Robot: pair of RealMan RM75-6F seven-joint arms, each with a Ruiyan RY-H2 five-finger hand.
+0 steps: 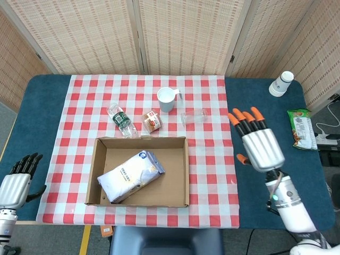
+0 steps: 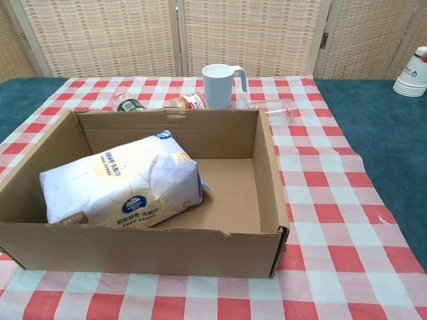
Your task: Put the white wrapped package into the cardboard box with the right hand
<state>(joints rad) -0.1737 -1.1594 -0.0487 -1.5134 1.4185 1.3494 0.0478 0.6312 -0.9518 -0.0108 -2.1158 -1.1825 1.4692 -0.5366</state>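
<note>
Inside the cardboard box [image 1: 139, 170], toward its left half, the white wrapped package [image 1: 131, 175] lies tilted on the box floor, blue printed end toward the back wall; chest view shows it [image 2: 120, 182] leaning with its left end near the box's left wall [image 2: 40, 150]. No hand touches it. Box sits on the red-checked cloth [image 1: 212, 164], front edge close to the near edge of the bench [image 1: 265, 106].

Right hand [image 1: 258, 146]: raised over the blue bench surface, just right of the cloth edge and well apart from the box. Fingers [image 1: 245, 118] straight, orange tips up and slightly fanned, nothing between them. Only an orange fingertip visible in the chest view, at its right edge.

Left hand [image 1: 17, 180]: low at the bench's near-left corner, off the cloth. Dark fingers [image 1: 29, 161] spread apart and holding nothing.

Behind the box on the cloth: plastic bottle [image 1: 121, 120] lying on its side, small brown-labelled jar [image 1: 152, 121] lying beside it, white mug [image 1: 167, 99] upright, clear plastic cup [image 1: 193, 116] on its side. On the bare bench to the right: stack of paper cups [image 1: 281, 83] at the far corner and a green snack packet [image 1: 301, 129] near the right edge.
</note>
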